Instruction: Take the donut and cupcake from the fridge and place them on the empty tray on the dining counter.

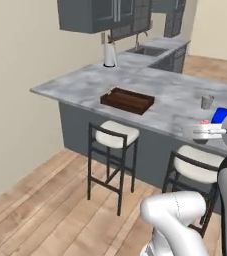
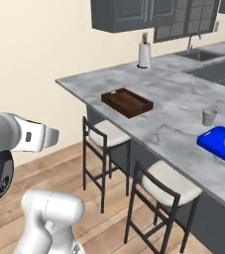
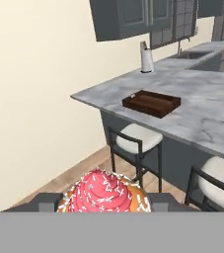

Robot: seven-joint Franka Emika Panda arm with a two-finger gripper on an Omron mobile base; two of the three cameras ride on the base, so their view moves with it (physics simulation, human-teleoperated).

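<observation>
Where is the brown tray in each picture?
Left base view: tray just above the middle, on the marble counter, over a stool.
Right base view: tray above the middle, near the counter's front edge.
Hand view: tray upper right of centre.
Shared landmark: the paper towel roll behind it.

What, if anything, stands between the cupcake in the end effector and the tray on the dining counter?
Nothing visible does. The end effector holds the cupcake out over the floor, short of the counter. The tray lies bare near the counter's edge, above the stools.
</observation>
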